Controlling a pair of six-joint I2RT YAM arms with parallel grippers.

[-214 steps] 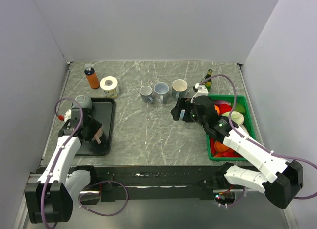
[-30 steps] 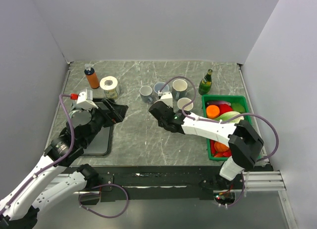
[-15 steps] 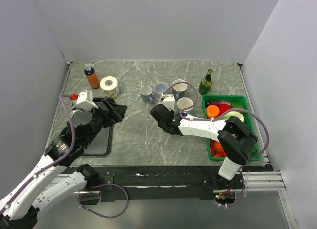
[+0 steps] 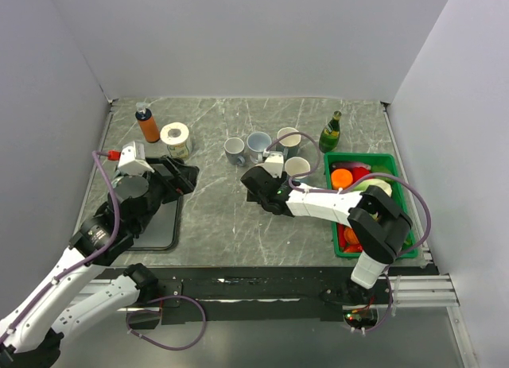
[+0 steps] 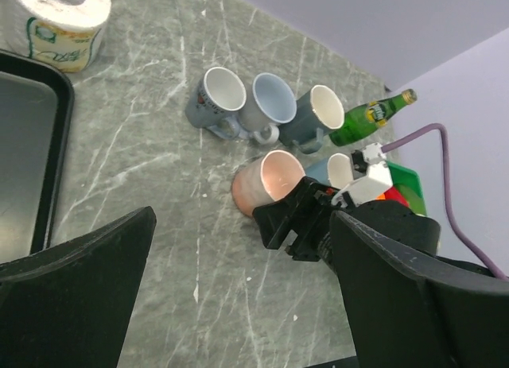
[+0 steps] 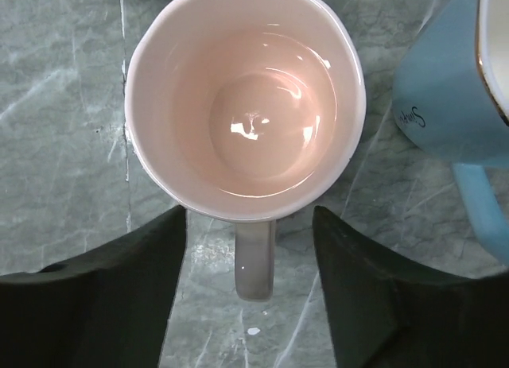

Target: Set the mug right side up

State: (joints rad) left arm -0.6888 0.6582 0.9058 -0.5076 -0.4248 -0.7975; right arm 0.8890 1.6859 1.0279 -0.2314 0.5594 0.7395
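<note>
Finds the mug [image 6: 245, 106] upright, mouth up, on the table [image 6: 64, 82], just beside a blue mug [image 6: 445, 90], handle toward the right gripper [image 6: 248, 213]. Shows those jaws spread wide either side of the handle, gripping nothing. Puts the left gripper [image 4: 188, 180] above the tray's [image 4: 161, 225] edge, likewise agape and empty.

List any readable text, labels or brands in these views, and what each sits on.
No text reads cleanly.
Blue mug: dark cursive word on its side, not legible.
Paper roll: green print on the wrapper, too blurred.
Green bottle: yellow label, too small.
Grey mug: small coloured mark, blurred.
</note>
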